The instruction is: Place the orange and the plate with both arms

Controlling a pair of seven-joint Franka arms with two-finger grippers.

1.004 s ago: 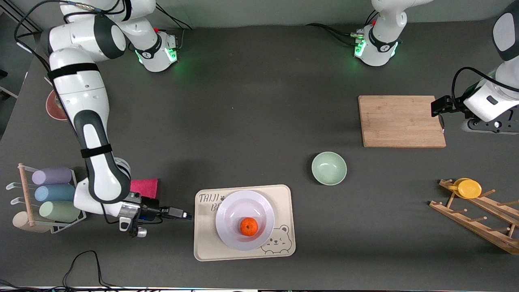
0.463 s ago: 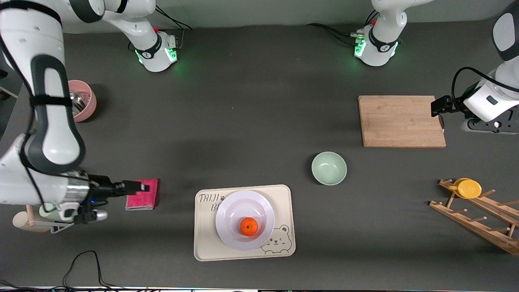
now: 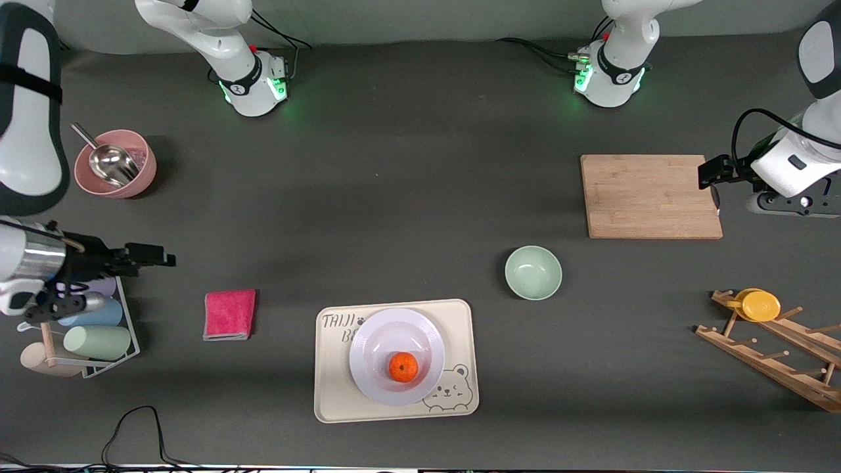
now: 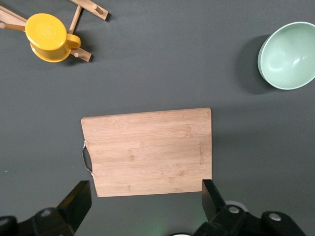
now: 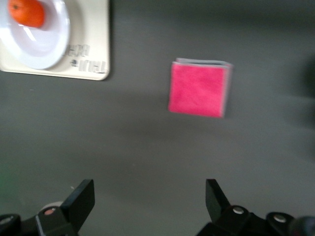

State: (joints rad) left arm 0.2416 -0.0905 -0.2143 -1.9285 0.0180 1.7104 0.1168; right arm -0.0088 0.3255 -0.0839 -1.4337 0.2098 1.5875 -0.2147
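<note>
Nearest me, the orange [image 3: 403, 366] sits on the plate [image 3: 374, 348], itself on the bear-print tray [image 3: 460, 315]. My right end effector [image 3: 148, 255], fingers apart and empty, has pulled away from the tray to above the cup rack [image 3: 98, 341]. The left end effector [image 4: 142, 209], also spread, waits over the cutting board [image 3: 650, 196]. I judge placement done.

You can read "THI" on the beige tray [image 3: 332, 394], at its corner. The second line starts with "B"; the plate [image 3: 374, 341] covers the rest.
</note>
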